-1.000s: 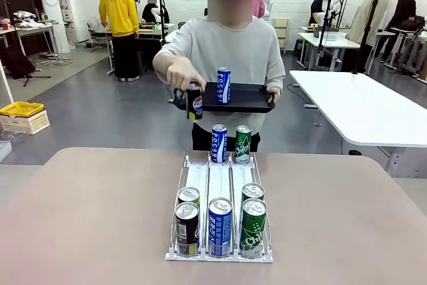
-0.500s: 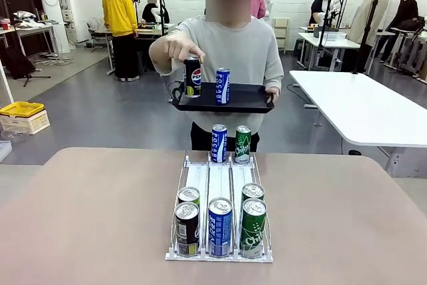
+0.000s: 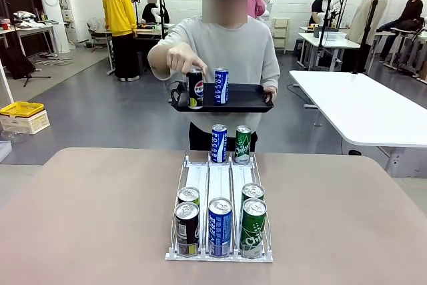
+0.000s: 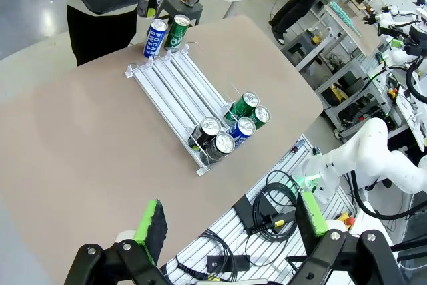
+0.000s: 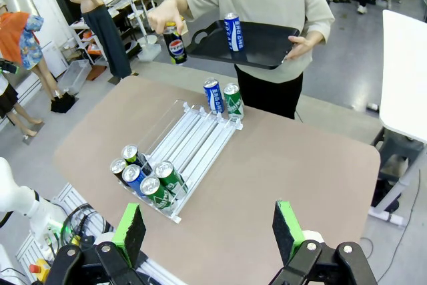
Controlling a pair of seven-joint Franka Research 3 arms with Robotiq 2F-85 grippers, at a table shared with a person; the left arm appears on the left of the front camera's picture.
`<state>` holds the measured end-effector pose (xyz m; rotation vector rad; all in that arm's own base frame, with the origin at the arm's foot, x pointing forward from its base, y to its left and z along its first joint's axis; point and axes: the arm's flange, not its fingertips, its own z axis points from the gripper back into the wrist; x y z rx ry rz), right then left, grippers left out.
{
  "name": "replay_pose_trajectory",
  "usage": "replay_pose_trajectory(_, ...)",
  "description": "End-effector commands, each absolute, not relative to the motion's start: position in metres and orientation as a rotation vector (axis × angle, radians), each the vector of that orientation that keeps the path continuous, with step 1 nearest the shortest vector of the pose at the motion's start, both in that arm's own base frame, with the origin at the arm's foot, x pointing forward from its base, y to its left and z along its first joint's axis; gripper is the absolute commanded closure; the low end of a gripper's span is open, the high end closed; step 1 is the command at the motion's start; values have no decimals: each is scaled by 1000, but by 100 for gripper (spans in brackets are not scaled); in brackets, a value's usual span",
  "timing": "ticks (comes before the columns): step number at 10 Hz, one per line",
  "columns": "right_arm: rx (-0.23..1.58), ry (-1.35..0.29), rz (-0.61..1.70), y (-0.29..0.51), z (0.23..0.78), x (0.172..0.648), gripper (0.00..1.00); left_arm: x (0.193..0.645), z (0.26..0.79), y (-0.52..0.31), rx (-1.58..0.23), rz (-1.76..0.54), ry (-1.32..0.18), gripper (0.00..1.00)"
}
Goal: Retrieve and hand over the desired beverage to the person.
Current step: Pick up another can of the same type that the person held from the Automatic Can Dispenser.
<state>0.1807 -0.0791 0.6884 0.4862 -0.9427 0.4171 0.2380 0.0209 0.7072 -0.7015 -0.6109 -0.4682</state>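
Beige table (image 3: 100, 218) is carrying a clear rack (image 3: 208, 177) at lower centre of the front frame, with cans (image 3: 219, 227) standing at both ends. At upper centre, the person (image 3: 227, 48) is gripping a black can (image 3: 195, 89) at the left edge of a black tray (image 3: 243, 98). Left gripper (image 4: 230, 221) and right gripper (image 5: 209, 230) are hovering at the bottom of their wrist frames, jaws wide, holding nothing.

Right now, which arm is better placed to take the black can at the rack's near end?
Left, likely. The black can stands in the rack's left lane, on that arm's side. The left gripper and right gripper are both open, but the right would reach past other cans.
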Motion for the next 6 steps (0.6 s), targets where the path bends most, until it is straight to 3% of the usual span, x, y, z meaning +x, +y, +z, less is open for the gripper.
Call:
replay_pose_trajectory(1, 498, -940, 427, -77, 687, 182, 0, 240, 707, 21, -710, -492, -628, 0)
replay_pose_trajectory(6, 498, -940, 427, -77, 687, 182, 0, 240, 707, 21, -710, -492, -628, 0)
